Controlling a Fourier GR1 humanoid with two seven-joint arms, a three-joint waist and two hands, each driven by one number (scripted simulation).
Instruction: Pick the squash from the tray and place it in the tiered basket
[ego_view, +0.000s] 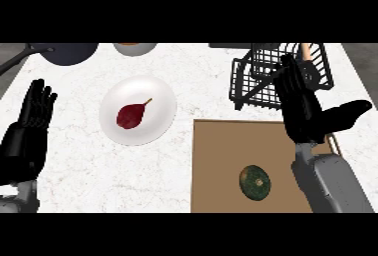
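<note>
Squash (255, 183) is still being left on the tray (221, 150) near its front edge, tiered basket (251, 82) not yet loaded; right hand (301, 107) is being held open, empty, over the tray's far edge; left hand (29, 125) resting open at the counter's left edge

Bare bench (199, 85) runs between the white plate (138, 110) and the black tiered basket (280, 75), wide enough for a hand to pass; the strip below the plate, left of the brown tray (221, 165), lies free too; the right hand (304, 112) stands flat over the tray's far right corner, in front of the basket's opening; the tray's surface around the squash (255, 183) is open; a dark pan (70, 52) and a bowl (134, 48) crowd the far left edge.
</note>
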